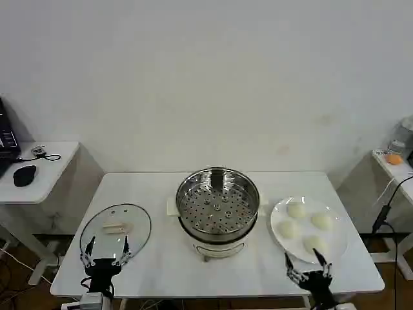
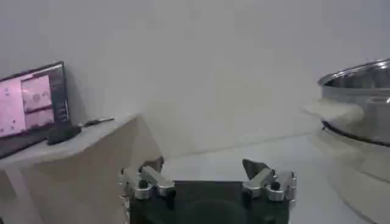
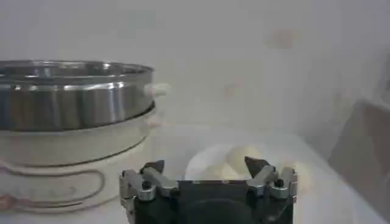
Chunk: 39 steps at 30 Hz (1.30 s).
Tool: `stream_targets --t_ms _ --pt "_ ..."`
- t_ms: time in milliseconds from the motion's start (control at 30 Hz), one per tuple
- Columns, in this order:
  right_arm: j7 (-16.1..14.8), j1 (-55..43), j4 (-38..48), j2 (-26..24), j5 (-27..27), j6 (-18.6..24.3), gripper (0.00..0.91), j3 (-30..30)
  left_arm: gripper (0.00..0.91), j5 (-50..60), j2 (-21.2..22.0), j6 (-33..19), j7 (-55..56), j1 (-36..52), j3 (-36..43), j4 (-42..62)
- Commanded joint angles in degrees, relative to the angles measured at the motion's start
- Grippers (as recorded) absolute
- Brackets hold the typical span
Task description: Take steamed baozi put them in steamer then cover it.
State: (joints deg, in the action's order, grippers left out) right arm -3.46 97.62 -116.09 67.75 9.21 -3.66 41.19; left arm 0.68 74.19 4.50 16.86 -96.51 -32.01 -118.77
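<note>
My right claw (image 1: 310, 264) hangs with its fingers spread apart at the table's (image 1: 161, 258) near edge, just in front of the white plate (image 1: 279, 231) that carries the four buns (image 1: 303, 226). My left claw (image 1: 105, 253) waits, fingers also apart, at the near rim of the glass lid (image 1: 116, 229) lying flat on the table. Between lid and plate stands the steamer (image 1: 218, 203), uncovered and holding nothing.

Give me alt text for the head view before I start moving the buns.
An empty round stainless-steel steamer sits mid-table on its white base, with four cream-white steamed baozi on a white plate to its right and a round glass lid to its left. The open left gripper and open right gripper wait at the near edge.
</note>
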Motion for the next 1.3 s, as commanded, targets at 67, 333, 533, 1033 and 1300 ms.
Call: stream_targets --t_ms 67,333,533,1033,1300 --pt "-1.5 -4.9 0.4 -8.1 -3.6 -6.8 0.907 3.4 0.907 5.0 -0.1 2.2 0.0 0.0 -0.7 0.1" --pt "-19.0 -13.3 6.9 -26.5 -15.3 -13.0 0.907 6.5 0.907 8.8 0.0 0.4 -1.1 -1.0 -1.1 0.1" --pt "-32.0 -24.1 17.2 -38.0 -27.1 -10.6 0.907 2.3 0.907 9.3 0.6 0.2 -1.2 -1.5 -2.2 -1.1" --pt "-50.4 -77.9 39.6 -43.0 -27.0 7.0 0.907 -52.0 0.907 8.9 1.3 0.2 -0.6 -2.2 -5.5 -2.8" --pt "-53.9 -85.8 49.0 -32.7 -32.6 9.3 0.907 -62.6 0.907 9.0 2.1 0.2 -0.6 -1.9 -6.3 -2.8"
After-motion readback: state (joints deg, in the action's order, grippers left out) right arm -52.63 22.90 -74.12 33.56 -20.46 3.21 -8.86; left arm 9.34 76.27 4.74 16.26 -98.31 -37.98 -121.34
